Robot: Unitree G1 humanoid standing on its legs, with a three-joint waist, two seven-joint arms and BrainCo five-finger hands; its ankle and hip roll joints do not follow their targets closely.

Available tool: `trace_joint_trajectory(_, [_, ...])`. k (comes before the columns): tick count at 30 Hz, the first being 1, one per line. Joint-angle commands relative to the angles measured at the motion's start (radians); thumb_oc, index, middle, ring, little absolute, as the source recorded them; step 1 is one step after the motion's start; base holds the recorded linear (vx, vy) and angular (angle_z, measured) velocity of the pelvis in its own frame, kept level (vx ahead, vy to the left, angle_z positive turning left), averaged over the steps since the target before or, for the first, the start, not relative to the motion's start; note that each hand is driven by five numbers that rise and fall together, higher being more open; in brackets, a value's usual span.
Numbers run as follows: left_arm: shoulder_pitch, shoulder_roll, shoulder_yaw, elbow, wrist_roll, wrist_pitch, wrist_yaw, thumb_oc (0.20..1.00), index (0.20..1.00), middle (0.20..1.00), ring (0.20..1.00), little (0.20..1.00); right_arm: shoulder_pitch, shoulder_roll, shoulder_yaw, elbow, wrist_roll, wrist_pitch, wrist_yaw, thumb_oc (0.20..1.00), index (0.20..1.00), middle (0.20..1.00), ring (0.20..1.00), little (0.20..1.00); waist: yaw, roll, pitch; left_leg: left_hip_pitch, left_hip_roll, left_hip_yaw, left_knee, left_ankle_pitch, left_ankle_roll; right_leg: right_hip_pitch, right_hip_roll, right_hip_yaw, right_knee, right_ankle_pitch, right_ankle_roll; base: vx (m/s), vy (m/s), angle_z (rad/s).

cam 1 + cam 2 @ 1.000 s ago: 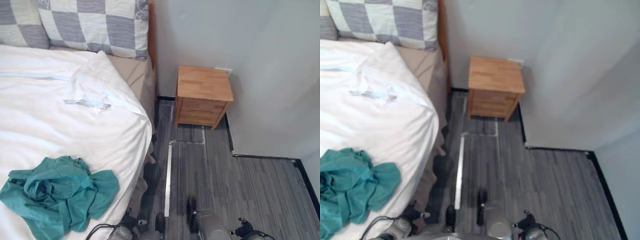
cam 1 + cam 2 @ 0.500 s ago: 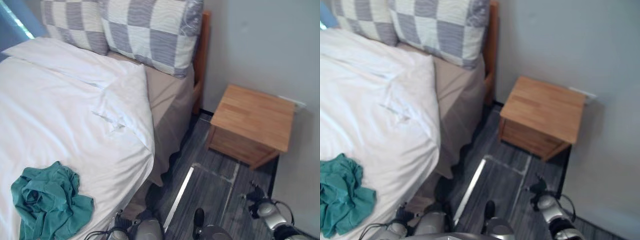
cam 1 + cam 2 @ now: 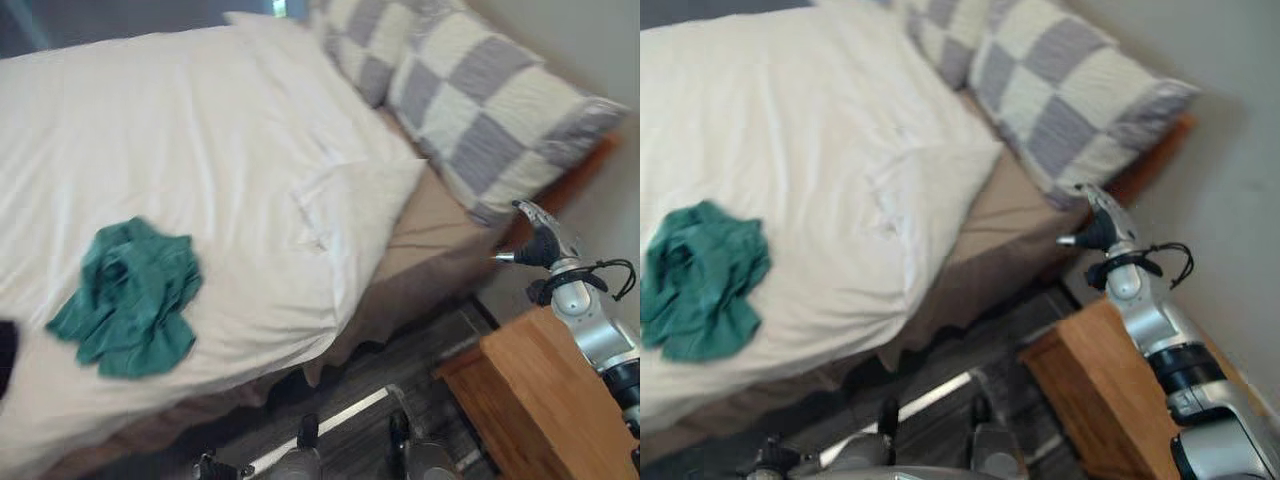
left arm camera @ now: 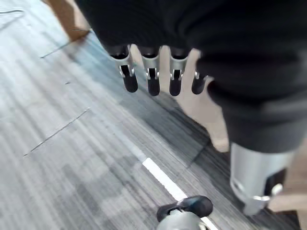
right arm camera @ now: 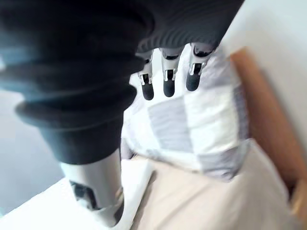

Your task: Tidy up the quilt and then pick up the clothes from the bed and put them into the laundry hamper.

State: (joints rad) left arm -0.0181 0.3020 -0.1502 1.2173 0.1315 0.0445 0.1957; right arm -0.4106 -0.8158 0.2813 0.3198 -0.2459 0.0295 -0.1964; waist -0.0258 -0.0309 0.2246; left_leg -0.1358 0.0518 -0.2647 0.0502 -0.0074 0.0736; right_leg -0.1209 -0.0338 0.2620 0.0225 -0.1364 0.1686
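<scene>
A white quilt covers the bed, and its near corner is folded back off the beige sheet. A crumpled teal garment lies on the quilt near the bed's side edge. My right hand is raised by the head of the bed, just below the checked pillow. Its fingers are straight and hold nothing. My left hand hangs open over the grey floor, away from the bed.
A wooden nightstand stands beside the bed under my right arm, against the wall. Two checked pillows lean on the wooden headboard. A pale strip runs across the floor beside the bed.
The camera has swung left, so the bed now takes up most of the eye views. My right arm has risen to beside the pillow. The teal garment lies where it was.
</scene>
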Motion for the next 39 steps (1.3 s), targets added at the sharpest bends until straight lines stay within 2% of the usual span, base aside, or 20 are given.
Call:
trace_joint_trajectory(1, [0.007,0.053,-0.009,0.009,0.015,-0.016,0.005,1.000,1.000,1.000,1.000,1.000,-0.126,-0.015,-0.016,-0.010,-0.038,-0.009,-0.037,1.000,1.000,1.000,1.000,1.000,0.021,-0.080,0.020,0.289,0.012,0.056,-0.054,-0.149,-0.152,-0.056,-0.117,-0.101,-0.021,0.193,0.070,0.17,-0.312,2.04])
trace_joint_trajectory(5, [0.035,0.059,-0.016,-0.012,0.007,-0.017,0.015,1.000,1.000,1.000,1.000,1.000,-0.266,0.004,0.077,0.022,-0.025,-0.012,-0.031,1.000,1.000,1.000,1.000,1.000,0.037,-0.070,0.022,0.247,0.041,0.010,0.001,-0.152,-0.172,-0.046,-0.099,-0.121,-0.007,0.194,0.056,0.09,-0.272,1.11])
trace_joint_trajectory(6, [0.037,0.059,-0.033,-0.033,-0.003,-0.019,0.020,1.000,1.000,1.000,1.000,1.000,-0.339,-0.006,0.116,0.060,-0.017,-0.007,-0.038,1.000,1.000,1.000,1.000,1.000,0.049,-0.047,0.040,0.189,0.057,0.011,0.031,-0.134,-0.190,-0.046,-0.099,-0.166,0.008,0.168,0.033,-0.01,-0.204,0.42])
trace_joint_trajectory(7, [0.022,0.056,-0.046,-0.037,-0.001,-0.017,0.022,1.000,1.000,1.000,1.000,1.000,-0.366,-0.020,0.122,0.085,-0.013,-0.001,-0.044,1.000,1.000,1.000,1.000,1.000,0.044,-0.040,0.051,0.149,0.065,0.038,0.046,-0.120,-0.197,-0.044,-0.110,-0.201,0.009,0.156,0.027,-0.05,-0.247,0.88])
trace_joint_trajectory(8, [0.005,0.057,-0.063,-0.043,0.001,-0.019,0.023,1.000,1.000,1.000,1.000,1.000,-0.389,-0.028,0.127,0.114,-0.004,0.005,-0.051,1.000,1.000,1.000,1.000,1.000,0.044,-0.036,0.064,0.118,0.074,0.097,0.049,-0.101,-0.199,-0.040,-0.122,-0.234,0.009,0.147,0.025,-0.09,-0.141,1.39])
trace_joint_trajectory(11, [-0.039,0.055,-0.109,-0.078,0.027,-0.016,0.016,1.000,1.000,1.000,1.000,1.000,-0.425,-0.053,0.135,0.172,0.003,0.019,-0.073,1.000,1.000,1.000,1.000,1.000,0.017,0.001,0.104,0.032,0.131,0.367,0.063,-0.035,-0.197,-0.046,-0.152,-0.350,0.039,0.114,0.016,-0.13,-0.121,1.38])
trace_joint_trajectory(12, [-0.048,0.059,-0.120,-0.090,0.030,-0.017,0.013,1.000,1.000,1.000,1.000,1.000,-0.443,-0.054,0.139,0.181,-0.003,0.026,-0.080,1.000,1.000,1.000,1.000,1.000,0.016,0.013,0.118,0.012,0.147,0.429,0.065,-0.008,-0.200,-0.056,-0.156,-0.377,0.051,0.110,0.013,-0.18,-0.036,1.44])
trace_joint_trajectory(13, [-0.053,0.066,-0.124,-0.100,0.034,-0.015,0.010,1.000,1.000,1.000,1.000,1.000,-0.479,-0.055,0.155,0.195,-0.007,0.032,-0.080,1.000,1.000,1.000,1.000,1.000,0.015,0.026,0.123,-0.002,0.154,0.457,0.046,0.017,-0.205,-0.077,-0.153,-0.391,0.065,0.111,0.010,-0.12,-0.007,1.05])
trace_joint_trajectory(16, [-0.065,0.075,-0.162,-0.091,0.040,-0.027,0.018,1.000,1.000,1.000,1.000,1.000,-0.616,-0.001,0.228,0.340,0.005,0.030,-0.105,1.000,1.000,1.000,1.000,1.000,0.030,0.052,0.147,-0.020,0.162,0.466,-0.026,0.069,-0.211,-0.144,-0.146,-0.412,0.110,0.112,0.014,-0.07,-0.026,0.48])
trace_joint_trajectory(20, [-0.075,0.075,-0.181,-0.101,0.022,-0.037,0.026,1.000,1.000,1.000,1.000,1.000,-0.704,0.040,0.284,0.452,0.016,0.027,-0.120,1.000,1.000,1.000,1.000,1.000,0.042,0.064,0.166,-0.043,0.165,0.461,-0.048,0.093,-0.213,-0.196,-0.152,-0.414,0.143,0.110,0.012,-0.08,-0.006,0.02])
trace_joint_trajectory(22, [-0.084,0.067,-0.199,-0.108,-0.004,-0.045,0.031,1.000,1.000,1.000,1.000,1.000,-0.776,0.085,0.333,0.608,0.018,0.032,-0.120,1.000,1.000,1.000,1.000,1.000,0.053,0.076,0.187,-0.060,0.168,0.463,-0.066,0.110,-0.217,-0.239,-0.158,-0.415,0.179,0.100,0.009,-0.07,0.001,0.02])
trace_joint_trajectory(23, [-0.086,0.067,-0.201,-0.107,-0.009,-0.045,0.033,1.000,1.000,1.000,1.000,1.000,-0.789,0.095,0.338,0.651,0.017,0.037,-0.116,0.379,0.379,0.379,0.379,0.379,0.055,0.078,0.192,-0.064,0.168,0.460,-0.067,0.114,-0.218,-0.250,-0.157,-0.417,0.194,0.098,0.007,-0.05,-0.011,0.00])
trace_joint_trajectory(24, [-0.089,0.063,-0.206,-0.104,-0.014,-0.047,0.033,1.000,1.000,1.000,1.000,1.000,-0.794,0.111,0.338,0.705,0.026,0.042,-0.112,0.200,0.200,0.200,0.200,0.200,0.058,0.080,0.196,-0.067,0.168,0.456,-0.067,0.116,-0.218,-0.255,-0.157,-0.416,0.200,0.096,0.006,-0.05,-0.014,-0.01])
trace_joint_trajectory(27, [-0.100,0.051,-0.210,-0.098,-0.027,-0.048,0.039,1.000,1.000,1.000,1.000,1.000,-0.769,0.124,0.310,0.801,0.054,0.050,-0.108,0.200,0.200,0.200,0.200,0.200,0.055,0.080,0.200,-0.065,0.166,0.447,-0.062,0.118,-0.221,-0.248,-0.159,-0.422,0.204,0.093,0.004,-0.03,-0.018,0.02])
trace_joint_trajectory(30, [-0.097,0.041,-0.199,-0.092,-0.025,-0.043,0.041,1.000,1.000,1.000,1.000,1.000,-0.692,0.098,0.270,0.782,0.075,0.050,-0.112,0.200,0.200,0.200,0.200,0.200,0.042,0.075,0.195,-0.044,0.162,0.443,-0.067,0.115,-0.224,-0.223,-0.155,-0.425,0.189,0.093,0.004,-0.02,-0.002,0.12])
trace_joint_trajectory(33, [-0.084,0.027,-0.179,-0.082,-0.006,-0.030,0.036,1.000,1.000,1.000,1.000,1.000,-0.486,0.062,0.163,0.628,0.104,0.045,-0.121,0.200,0.200,0.200,0.200,0.200,0.013,0.061,0.180,-0.007,0.165,0.454,-0.076,0.105,-0.227,-0.180,-0.150,-0.425,0.156,0.097,0.007,0.00,-0.001,0.08])
trace_joint_trajectory(36, [-0.065,0.015,-0.136,-0.079,0.025,-0.004,0.029,1.000,1.000,1.000,1.000,1.000,-0.130,0.060,-0.046,0.355,0.107,0.037,-0.139,0.200,0.200,0.200,0.200,0.200,-0.023,0.046,0.146,0.038,0.167,0.470,-0.088,0.092,-0.226,-0.131,-0.144,-0.423,0.113,0.108,0.009,0.06,0.001,0.07])
trace_joint_trajectory(37, [-0.063,0.017,-0.116,-0.079,0.038,0.004,0.024,1.000,1.000,1.000,1.000,1.000,-0.016,0.072,-0.119,0.290,0.105,0.031,-0.143,0.617,0.617,0.617,0.617,0.617,-0.033,0.041,0.133,0.055,0.165,0.473,-0.092,0.085,-0.225,-0.113,-0.144,-0.421,0.099,0.113,0.011,0.11,-0.010,0.17])
trace_joint_trajectory(38, [-0.055,0.017,-0.096,-0.078,0.052,0.009,0.020,1.000,1.000,1.000,1.000,1.000,0.095,0.101,-0.192,0.240,0.115,0.022,-0.153,1.000,1.000,1.000,1.000,1.000,-0.048,0.039,0.119,0.075,0.163,0.476,-0.097,0.075,-0.224,-0.093,-0.145,-0.421,0.090,0.110,0.014,0.19,0.001,0.15])
trace_joint_trajectory(39, [-0.044,0.005,-0.071,-0.067,0.069,0.016,0.013,1.000,1.000,1.000,1.000,1.000,0.256,0.193,-0.295,0.206,0.181,-0.005,-0.172,1.000,1.000,1.000,1.000,1.000,-0.074,0.033,0.080,0.111,0.160,0.486,-0.108,0.061,-0.221,-0.061,-0.144,-0.417,0.064,0.118,0.019,0.15,0.006,-0.01])
